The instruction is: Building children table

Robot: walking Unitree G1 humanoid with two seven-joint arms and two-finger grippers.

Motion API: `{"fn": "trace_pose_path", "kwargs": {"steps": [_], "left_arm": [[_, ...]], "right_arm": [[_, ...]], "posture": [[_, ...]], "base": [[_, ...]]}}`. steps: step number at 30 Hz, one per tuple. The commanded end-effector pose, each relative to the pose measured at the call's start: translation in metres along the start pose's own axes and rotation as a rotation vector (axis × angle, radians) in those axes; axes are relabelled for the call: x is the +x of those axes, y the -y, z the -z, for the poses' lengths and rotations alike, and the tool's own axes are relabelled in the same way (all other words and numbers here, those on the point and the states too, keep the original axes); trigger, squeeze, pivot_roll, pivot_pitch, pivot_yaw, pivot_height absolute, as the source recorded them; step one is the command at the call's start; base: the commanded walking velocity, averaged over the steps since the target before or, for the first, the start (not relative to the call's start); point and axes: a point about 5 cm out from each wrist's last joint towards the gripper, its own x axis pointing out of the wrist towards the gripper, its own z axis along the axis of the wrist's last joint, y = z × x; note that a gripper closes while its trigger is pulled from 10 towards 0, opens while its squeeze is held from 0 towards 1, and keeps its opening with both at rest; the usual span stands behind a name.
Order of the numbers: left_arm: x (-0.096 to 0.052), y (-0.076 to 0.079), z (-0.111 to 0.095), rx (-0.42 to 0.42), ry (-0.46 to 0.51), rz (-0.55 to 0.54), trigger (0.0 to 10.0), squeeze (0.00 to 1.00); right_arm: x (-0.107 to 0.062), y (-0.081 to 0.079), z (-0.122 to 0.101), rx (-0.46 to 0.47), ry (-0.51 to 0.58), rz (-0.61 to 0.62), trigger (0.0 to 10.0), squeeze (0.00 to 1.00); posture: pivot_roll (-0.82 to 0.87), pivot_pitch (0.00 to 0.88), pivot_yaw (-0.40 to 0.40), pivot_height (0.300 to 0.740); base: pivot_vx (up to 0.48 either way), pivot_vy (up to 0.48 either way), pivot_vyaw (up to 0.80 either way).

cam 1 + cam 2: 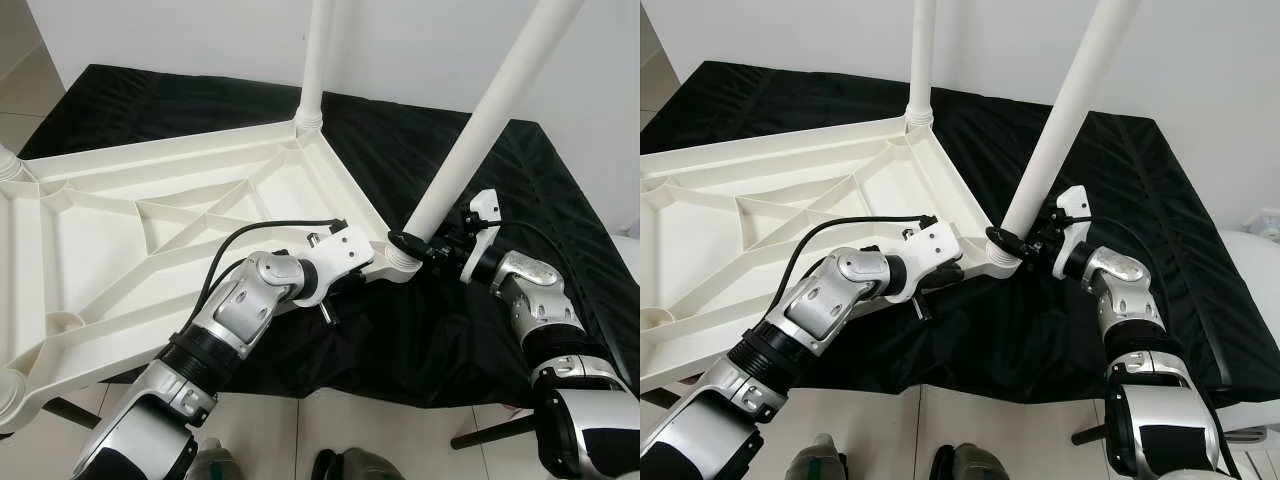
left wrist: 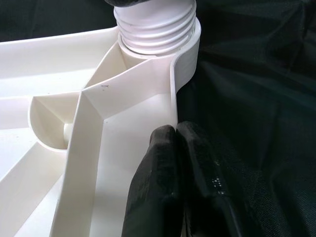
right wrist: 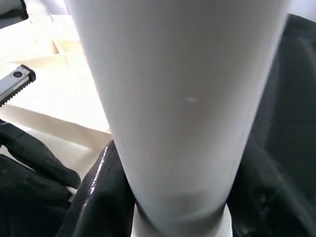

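Observation:
A white plastic table top point(image 1: 150, 230) lies upside down on a black cloth. One white leg point(image 1: 316, 60) stands upright in its far corner. A second white leg point(image 1: 480, 130) leans in the threaded socket point(image 2: 155, 24) of the near right corner. My right gripper point(image 1: 415, 245) is shut on this leg just above the socket, one black finger point(image 3: 98, 197) on each side of it. My left gripper point(image 2: 175, 136) is shut on the table top's thin rim point(image 2: 173, 94), a short way from that socket.
The black cloth point(image 1: 480, 330) covers a low platform against a white wall. Another socket point(image 1: 8, 165) sits at the table top's far left corner. The near left corner point(image 1: 10, 395) hangs over the tiled floor. A dark bar point(image 1: 490, 432) lies on the floor at right.

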Motion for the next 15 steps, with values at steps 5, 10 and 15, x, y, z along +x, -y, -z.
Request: {"fn": "trace_pose_path", "kwargs": {"steps": [5,10,15], "left_arm": [[0.001,0.003,-0.005,0.011,0.017,0.027,10.0,0.00],[0.001,0.003,-0.005,0.008,0.018,0.026,10.0,0.00],[0.001,0.004,-0.005,0.004,0.017,0.026,10.0,0.00]], "right_arm": [[-0.007,0.006,0.003,0.009,-0.034,0.037,10.0,0.00],[-0.003,0.002,0.001,0.030,-0.003,0.058,10.0,0.00],[0.006,-0.007,-0.004,0.042,0.054,0.086,10.0,0.00]], "posture": [[0.05,0.021,-0.094,0.740],[0.05,0.026,-0.098,0.740],[0.05,0.036,-0.100,0.740]], "base": [[0.000,0.000,0.00],[0.000,0.000,0.00],[0.000,0.000,0.00]]}}
